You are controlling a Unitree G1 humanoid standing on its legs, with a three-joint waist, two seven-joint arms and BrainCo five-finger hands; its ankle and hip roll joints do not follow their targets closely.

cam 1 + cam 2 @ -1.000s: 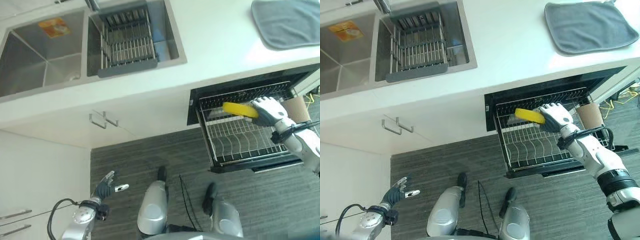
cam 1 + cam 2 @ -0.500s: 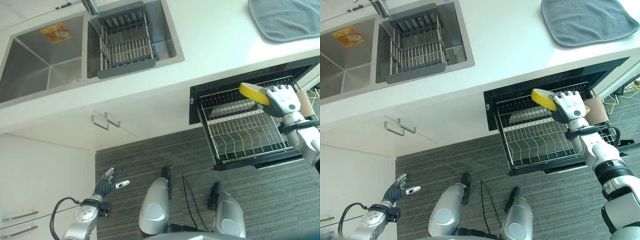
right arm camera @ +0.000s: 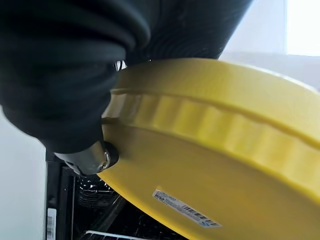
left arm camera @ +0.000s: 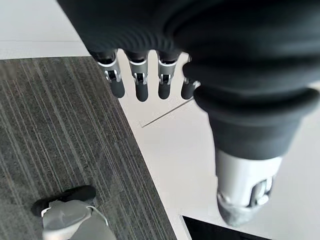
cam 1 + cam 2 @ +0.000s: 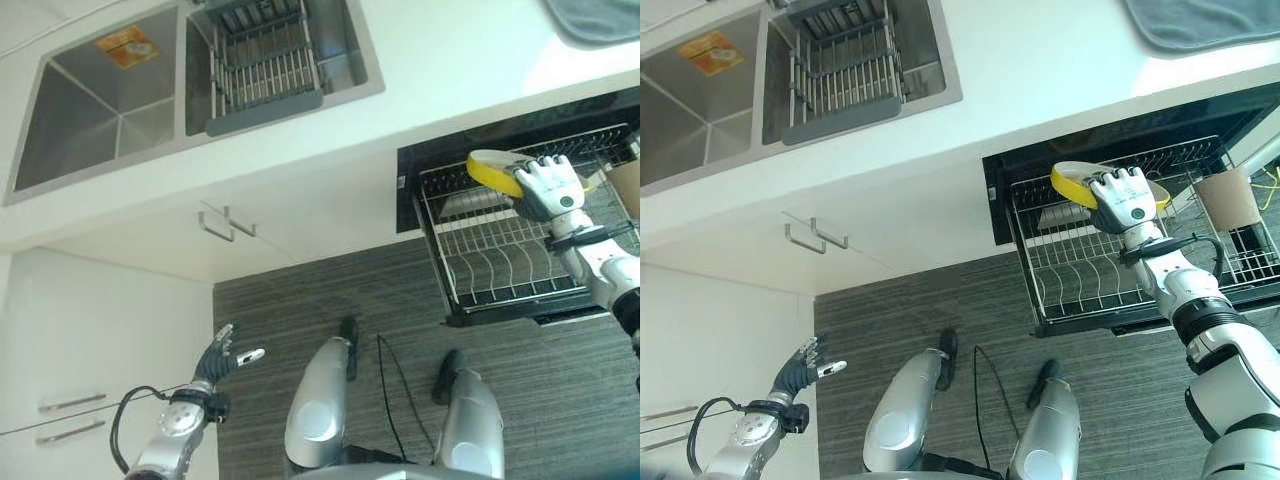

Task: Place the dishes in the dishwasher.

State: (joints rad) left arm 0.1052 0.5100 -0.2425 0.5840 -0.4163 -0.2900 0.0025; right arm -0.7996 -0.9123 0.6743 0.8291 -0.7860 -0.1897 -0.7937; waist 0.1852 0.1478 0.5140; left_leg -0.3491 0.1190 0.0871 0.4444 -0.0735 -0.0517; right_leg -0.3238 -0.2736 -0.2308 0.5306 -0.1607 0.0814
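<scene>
Right eye view: right hand (image 5: 1127,203) grips yellow plate (image 5: 1076,183) above dishwasher rack (image 5: 1092,272).

Yellow plate (image 3: 210,150): far rim cut off by the right wrist view's edge; part of it is covered by the right hand (image 5: 1122,198) in the eye views. Print on its underside label too small to read. Grey towel (image 5: 1200,22) on the counter (image 5: 1040,80) cut off at the top edge. Dish rack (image 5: 1080,270): its right end is hidden behind the right arm. Sink (image 5: 90,110): orange sticker inside too small to make out.
</scene>
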